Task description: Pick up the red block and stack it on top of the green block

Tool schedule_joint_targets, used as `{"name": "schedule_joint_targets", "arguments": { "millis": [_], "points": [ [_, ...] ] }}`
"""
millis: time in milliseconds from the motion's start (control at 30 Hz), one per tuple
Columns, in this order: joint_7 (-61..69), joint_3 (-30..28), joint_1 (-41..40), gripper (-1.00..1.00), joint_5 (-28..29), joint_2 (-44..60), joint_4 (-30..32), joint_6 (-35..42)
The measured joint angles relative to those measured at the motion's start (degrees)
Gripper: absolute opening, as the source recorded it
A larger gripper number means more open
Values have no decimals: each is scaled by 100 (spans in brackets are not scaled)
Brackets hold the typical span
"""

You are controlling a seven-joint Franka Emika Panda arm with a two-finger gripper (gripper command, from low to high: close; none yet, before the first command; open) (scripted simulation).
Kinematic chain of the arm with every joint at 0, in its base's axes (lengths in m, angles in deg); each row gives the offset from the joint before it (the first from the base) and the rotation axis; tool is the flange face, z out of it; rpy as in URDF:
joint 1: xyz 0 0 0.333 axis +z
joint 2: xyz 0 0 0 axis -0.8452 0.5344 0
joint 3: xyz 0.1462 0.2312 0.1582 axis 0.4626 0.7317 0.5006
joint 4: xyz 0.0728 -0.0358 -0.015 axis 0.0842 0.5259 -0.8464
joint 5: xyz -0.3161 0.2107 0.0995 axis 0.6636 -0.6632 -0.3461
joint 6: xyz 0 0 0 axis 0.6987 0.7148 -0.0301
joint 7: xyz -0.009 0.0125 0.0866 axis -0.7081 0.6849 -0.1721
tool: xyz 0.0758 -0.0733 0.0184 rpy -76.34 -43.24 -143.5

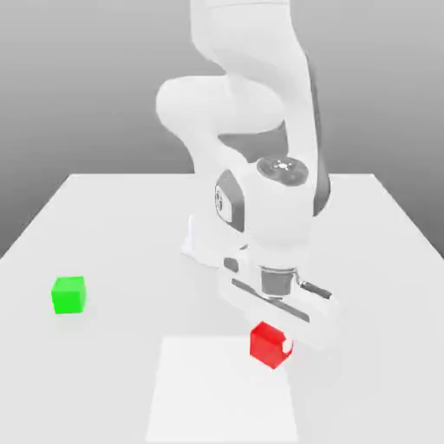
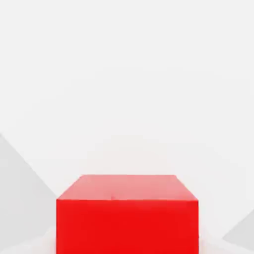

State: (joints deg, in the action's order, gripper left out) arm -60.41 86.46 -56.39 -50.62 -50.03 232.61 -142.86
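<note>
**Hanging low over the red block**

Hanging from the white arm (image 1: 260, 130), the hand (image 1: 276, 334) sits right down at the red block (image 1: 268, 344), which shows just under the hand's body in the exterior view, at about five o'clock from the middle of the worktop (image 1: 113, 225). A small white fingertip (image 1: 287, 348) peeks out against the block's side toward the exterior view's right. Whether the fingers are pressed onto the cube or merely beside it I cannot tell.

From the hand view the red block (image 2: 127, 213) fills the near part of the picture, with its top face and one side face showing, both plain and glossy, against pale ground.

On the worktop the green block (image 1: 68, 295) stands alone at about nine o'clock from the red one, well apart from it and from the arm. A lighter square patch (image 1: 221, 395) marks the worktop's near part, and the red cube appears over its far edge.
</note>
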Motion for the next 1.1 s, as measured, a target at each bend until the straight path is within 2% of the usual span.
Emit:
{"name": "schedule_joint_targets", "arguments": {
  "millis": [133,233,800,933,1033,1067,1100],
  "points": [
    [701,339,-55,-100,-975,-768,124,623],
    [1016,238,-101,-100,-1347,-1314,204,1085],
    [1928,-2792,-3666,-100,-285,-2195,187,1947],
    [2267,-3034,-3649,-100,-658,-1573,164,1362],
    [2761,-2927,-3559,-100,-1357,-941,144,786],
    [2922,-2840,-3591,100,-1586,-770,137,635],
    [2922,-2840,-3591,100,-1586,-770,137,635]
  ]
}}
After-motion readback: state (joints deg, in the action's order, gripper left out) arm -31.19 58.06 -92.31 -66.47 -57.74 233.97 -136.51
